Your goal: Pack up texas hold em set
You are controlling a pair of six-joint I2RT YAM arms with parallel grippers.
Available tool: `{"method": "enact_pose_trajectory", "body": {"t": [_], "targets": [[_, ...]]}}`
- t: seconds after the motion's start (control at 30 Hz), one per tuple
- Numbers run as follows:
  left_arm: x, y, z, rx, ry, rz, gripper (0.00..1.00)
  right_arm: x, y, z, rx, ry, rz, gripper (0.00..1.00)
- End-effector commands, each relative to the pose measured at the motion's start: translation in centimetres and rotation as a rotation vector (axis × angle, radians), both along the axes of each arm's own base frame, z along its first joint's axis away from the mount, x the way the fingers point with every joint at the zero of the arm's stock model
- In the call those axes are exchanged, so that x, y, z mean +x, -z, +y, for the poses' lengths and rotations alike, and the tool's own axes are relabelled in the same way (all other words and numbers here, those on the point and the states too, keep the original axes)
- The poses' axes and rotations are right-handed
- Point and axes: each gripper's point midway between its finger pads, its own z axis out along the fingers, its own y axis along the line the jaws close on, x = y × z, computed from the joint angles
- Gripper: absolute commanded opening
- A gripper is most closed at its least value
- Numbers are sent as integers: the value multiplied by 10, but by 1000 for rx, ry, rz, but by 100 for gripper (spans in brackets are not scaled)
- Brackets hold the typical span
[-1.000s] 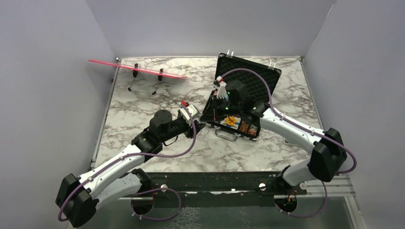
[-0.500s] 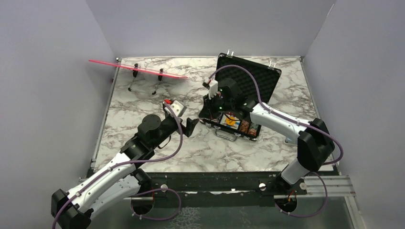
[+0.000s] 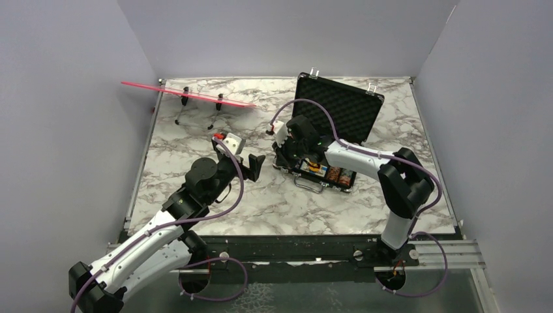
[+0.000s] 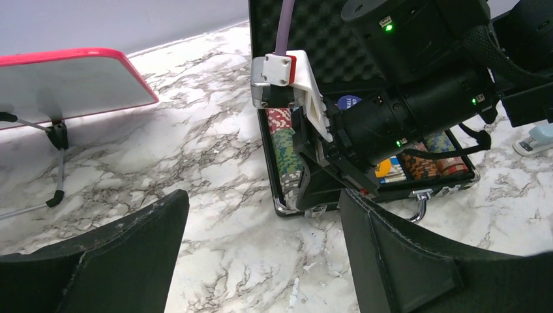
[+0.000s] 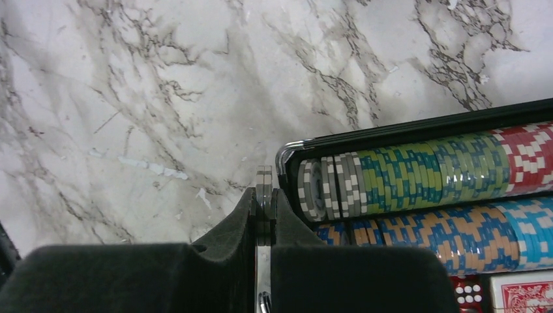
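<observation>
— What sits farthest left on the surface (image 3: 195, 147)?

— A pink strip (image 3: 189, 93) on thin wire legs, near the back edge and well apart from everything else.

— And the left gripper (image 3: 253, 164)?

— Released. Its jaws are spread wide with nothing between them, hovering over bare marble just left of the case.

— Where's the poker set?

— The black briefcase (image 5: 417, 126) lies right of centre, open. Its foam-lined lid (image 3: 342, 107) stands up at the back, and its handle (image 4: 422, 205) faces the arms.

— The right gripper (image 3: 287, 147)?

— At the case's left end, clenched on grey chips (image 5: 263, 186) held edge-on, just beside the corner rim. I can't tell whether they touch it.

— What's inside?

— Rows of chips (image 5: 417, 176) lying on edge. One row runs grey, green, then red, and the next is orange and blue. A red-backed card deck (image 5: 522, 290) shows at the wrist view's lower right.

— Anything further right?

— A small light-blue block (image 4: 538, 138) on the marble beyond the case.
</observation>
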Motion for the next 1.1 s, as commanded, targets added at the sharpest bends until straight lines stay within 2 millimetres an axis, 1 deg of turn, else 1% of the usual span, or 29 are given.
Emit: {"method": "enact_pose_trajectory", "body": {"t": [0.0,0.13,0.23,0.33,0.4,0.47,0.53,0.7,0.77,0.93,1.0,1.07], "targets": [[3,-17,1,-47,-30,-11,88,26,-2,-1,-37,52,-99,2],[3,-18,2,-48,-30,-14,88,38,3,-7,-78,109,-115,1],[3,-17,2,-42,-31,-13,88,42,8,-10,-115,124,-115,1],[3,-16,3,-40,-33,-12,88,47,8,-15,-130,150,-137,1],[3,-16,2,-43,-31,-11,88,48,5,-15,-128,153,-148,1],[4,-16,2,-41,-32,-12,88,46,6,-14,-130,129,-143,3],[3,-15,2,-39,-29,-11,88,43,12,-15,-147,114,-142,6],[3,-15,1,-30,-26,-12,88,45,21,-30,-233,94,-202,13],[3,-14,1,-25,-26,-11,88,44,19,-33,-243,75,-225,15],[3,-16,2,-24,-25,-15,88,35,15,-31,-235,-2,-234,19],[4,-16,1,-22,-25,-15,88,35,15,-33,-244,-1,-230,23],[4,-16,2,-20,-25,-16,88,34,13,-33,-246,4,-216,31]]}}
